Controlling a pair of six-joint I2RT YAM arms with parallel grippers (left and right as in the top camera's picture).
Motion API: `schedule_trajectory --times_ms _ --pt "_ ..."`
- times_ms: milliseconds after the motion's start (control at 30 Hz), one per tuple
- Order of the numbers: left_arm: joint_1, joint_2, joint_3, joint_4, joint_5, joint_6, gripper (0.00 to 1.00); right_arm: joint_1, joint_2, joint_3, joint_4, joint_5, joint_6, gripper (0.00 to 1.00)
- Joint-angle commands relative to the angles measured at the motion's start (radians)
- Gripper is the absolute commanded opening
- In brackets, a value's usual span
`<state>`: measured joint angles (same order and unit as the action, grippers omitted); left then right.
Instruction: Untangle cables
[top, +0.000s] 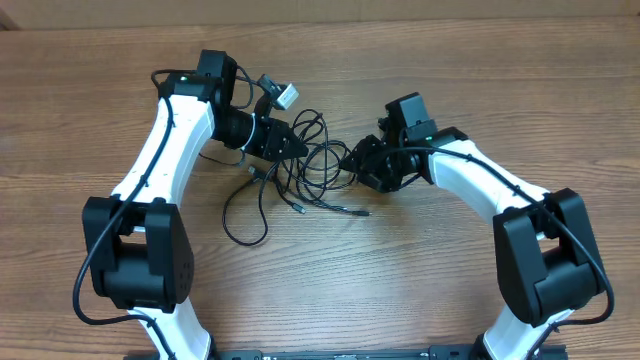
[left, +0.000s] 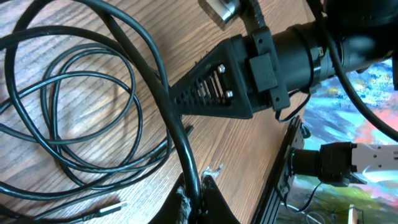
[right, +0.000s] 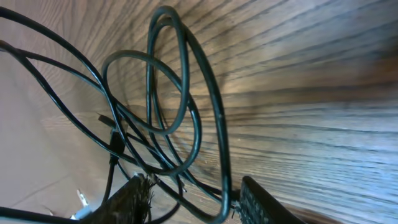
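Note:
Thin black cables (top: 305, 165) lie in tangled loops on the wooden table between my two grippers, with loose ends and small plugs (top: 301, 210) trailing toward the front. My left gripper (top: 296, 143) is shut on one cable strand (left: 180, 134), pinched between its fingertips (left: 198, 196). Loops of cable (left: 74, 112) lie to its left, and a silver-tipped plug (left: 112, 205) shows at the bottom. My right gripper (top: 352, 160) is open at the right side of the tangle. Several cable loops (right: 180, 106) pass between its spread fingers (right: 193, 202).
A white-and-grey camera is mounted near the left arm's wrist. A long cable loop (top: 245, 215) trails toward the table's front. The right arm's gripper body (left: 249, 68) fills the upper right of the left wrist view.

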<state>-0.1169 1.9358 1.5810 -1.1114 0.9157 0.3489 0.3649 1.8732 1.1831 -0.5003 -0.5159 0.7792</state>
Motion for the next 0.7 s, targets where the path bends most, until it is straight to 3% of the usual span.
schedule_trajectory --times_ms 0,667 --pt "0.008 -0.023 0.009 -0.004 0.042 0.044 0.04 0.001 0.002 0.014 0.016 0.039 0.045 0.45" --pt "0.008 -0.023 0.009 -0.003 0.024 0.044 0.04 0.047 0.003 0.014 0.066 0.109 0.115 0.47"
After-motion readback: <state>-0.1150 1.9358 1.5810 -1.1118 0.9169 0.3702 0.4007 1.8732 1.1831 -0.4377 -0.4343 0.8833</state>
